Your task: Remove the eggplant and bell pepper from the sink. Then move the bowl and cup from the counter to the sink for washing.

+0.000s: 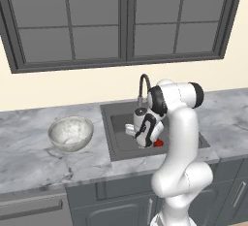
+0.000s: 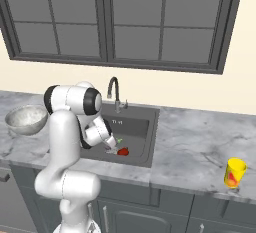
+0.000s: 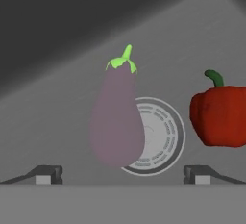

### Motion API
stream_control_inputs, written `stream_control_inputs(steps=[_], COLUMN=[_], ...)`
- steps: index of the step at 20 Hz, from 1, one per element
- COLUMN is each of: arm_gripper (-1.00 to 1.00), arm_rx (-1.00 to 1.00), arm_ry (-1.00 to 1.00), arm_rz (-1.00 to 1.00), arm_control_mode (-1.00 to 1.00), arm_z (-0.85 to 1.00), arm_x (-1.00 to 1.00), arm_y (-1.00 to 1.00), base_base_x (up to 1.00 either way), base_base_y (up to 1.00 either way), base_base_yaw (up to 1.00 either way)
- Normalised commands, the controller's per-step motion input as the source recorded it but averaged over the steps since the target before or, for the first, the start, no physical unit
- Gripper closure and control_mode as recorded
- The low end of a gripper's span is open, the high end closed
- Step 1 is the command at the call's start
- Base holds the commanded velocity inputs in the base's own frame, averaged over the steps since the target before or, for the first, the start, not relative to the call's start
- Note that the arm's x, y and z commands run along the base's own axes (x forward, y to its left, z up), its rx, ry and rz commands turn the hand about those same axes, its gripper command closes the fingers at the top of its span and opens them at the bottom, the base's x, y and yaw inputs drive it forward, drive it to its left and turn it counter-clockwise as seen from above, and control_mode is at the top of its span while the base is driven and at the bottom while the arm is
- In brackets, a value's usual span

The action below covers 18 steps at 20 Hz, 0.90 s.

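My gripper point(image 3: 122, 177) is down inside the sink point(image 1: 115, 145), open, its fingertips point(image 3: 45, 175) spread wide and holding nothing. Just ahead of it, centred between the tips, lies the purple eggplant point(image 3: 117, 122) with its green stem pointing away, partly over the round drain point(image 3: 161, 136). The red bell pepper point(image 3: 221, 115) sits to the right of the eggplant, and it also peeks out beside the hand point(image 1: 158, 143). The marbled bowl point(image 1: 71, 133) stands on the counter point(image 1: 29, 157) left of the sink. The yellow cup point(image 2: 235, 172) stands on the counter far right, near the front edge.
A curved gooseneck faucet point(image 1: 143, 89) rises at the back of the sink, close behind the arm. A dark-framed window runs along the wall above. Sink walls close in around the hand.
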Motion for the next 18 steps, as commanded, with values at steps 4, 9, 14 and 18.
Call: stream_control_inputs(steps=[4,9,14,18], arm_gripper=[-1.00,-1.00,-1.00,-1.00], arm_rx=[0.00,0.00,0.00,0.00], arm_ry=[0.01,0.06,0.03,0.01], arm_rz=[0.00,0.00,-0.01,0.00], arm_control_mode=[-1.00,-1.00,-1.00,-1.00], arm_z=[-0.16,-0.20,-0.19,-0.21], arm_x=[0.15,0.01,0.00,0.08], arm_y=[-0.02,-0.20,-0.17,-0.04], base_base_x=[0.00,0.00,0.00,0.00], base_base_y=[0.00,0.00,0.00,0.00], base_base_yaw=[0.00,0.00,0.00,0.00])
